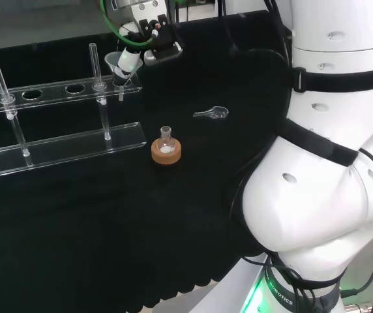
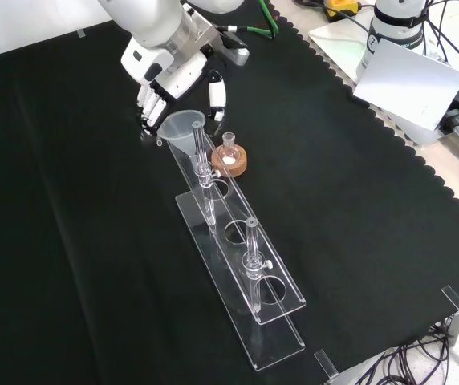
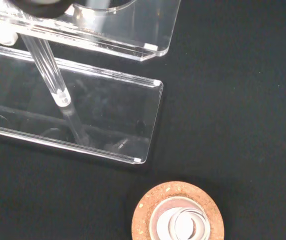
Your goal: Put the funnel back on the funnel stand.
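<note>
The clear funnel (image 2: 183,126) sits at the far end of the clear funnel stand (image 2: 274,277), with its stem down through the end hole. In the head view the funnel (image 1: 115,62) is at the right end of the stand's upper shelf (image 1: 49,91). The hand (image 2: 159,80) hangs just behind the funnel. Its fingers (image 2: 146,106) are beside the rim on one side and its thumb (image 2: 216,92) stands straight on the other, with a small gap to the rim. In the head view the hand (image 1: 132,57) overlaps the funnel's edge. The wrist view has one of the stand's upright rods reaching down to the base (image 3: 108,120).
A small flask on a cork ring (image 2: 229,159) stands close beside the stand's far end, also in the head view as the cork ring (image 1: 166,152). A small clear piece (image 1: 212,113) lies on the cloth to the right in the head view. Two upright rods (image 2: 253,257) rise from the stand.
</note>
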Motion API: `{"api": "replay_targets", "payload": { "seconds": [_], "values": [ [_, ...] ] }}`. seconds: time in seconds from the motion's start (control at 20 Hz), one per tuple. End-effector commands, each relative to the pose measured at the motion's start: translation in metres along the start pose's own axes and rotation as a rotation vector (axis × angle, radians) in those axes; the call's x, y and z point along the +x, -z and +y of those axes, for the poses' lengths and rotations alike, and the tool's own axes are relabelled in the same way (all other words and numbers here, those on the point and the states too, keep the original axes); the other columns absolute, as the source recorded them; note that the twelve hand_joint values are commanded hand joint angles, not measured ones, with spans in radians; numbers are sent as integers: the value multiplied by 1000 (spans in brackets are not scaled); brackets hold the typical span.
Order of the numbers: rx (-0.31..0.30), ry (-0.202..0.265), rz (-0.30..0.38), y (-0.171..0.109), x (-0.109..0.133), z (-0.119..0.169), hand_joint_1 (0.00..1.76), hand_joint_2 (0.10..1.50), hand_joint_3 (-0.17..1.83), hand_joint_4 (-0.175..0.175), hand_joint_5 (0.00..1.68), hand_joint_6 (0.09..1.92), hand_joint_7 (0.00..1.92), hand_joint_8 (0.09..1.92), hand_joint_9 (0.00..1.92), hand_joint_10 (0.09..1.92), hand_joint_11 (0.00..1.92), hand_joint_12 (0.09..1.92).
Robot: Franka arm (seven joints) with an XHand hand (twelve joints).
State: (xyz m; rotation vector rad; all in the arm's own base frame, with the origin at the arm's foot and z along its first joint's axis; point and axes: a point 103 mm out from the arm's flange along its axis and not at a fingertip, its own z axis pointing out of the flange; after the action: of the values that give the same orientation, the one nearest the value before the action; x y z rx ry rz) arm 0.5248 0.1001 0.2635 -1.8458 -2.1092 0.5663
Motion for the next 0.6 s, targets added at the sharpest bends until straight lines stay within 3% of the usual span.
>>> {"api": "replay_targets", "payload": {
  "seconds": [0.05, 0.15, 0.4, 0.6],
  "values": [
    [-4, 0, 6, 4, -1, -15, 528, 734, 316, -48, 128, 87, 9, 283, 119, 732, 193, 1421],
    [-1, -2, 4, 7, 0, -24, 488, 720, 286, -36, 53, 87, 1, 95, 34, 731, 124, 1447],
    [-82, -13, 7, 23, -1, -62, 431, 713, 235, -29, 4, 87, 0, 87, 0, 695, 59, 1483],
    [-158, -58, 22, 36, -15, -110, 423, 728, 207, -37, 57, 87, 60, 87, 20, 783, 67, 1498]
  ]
}}
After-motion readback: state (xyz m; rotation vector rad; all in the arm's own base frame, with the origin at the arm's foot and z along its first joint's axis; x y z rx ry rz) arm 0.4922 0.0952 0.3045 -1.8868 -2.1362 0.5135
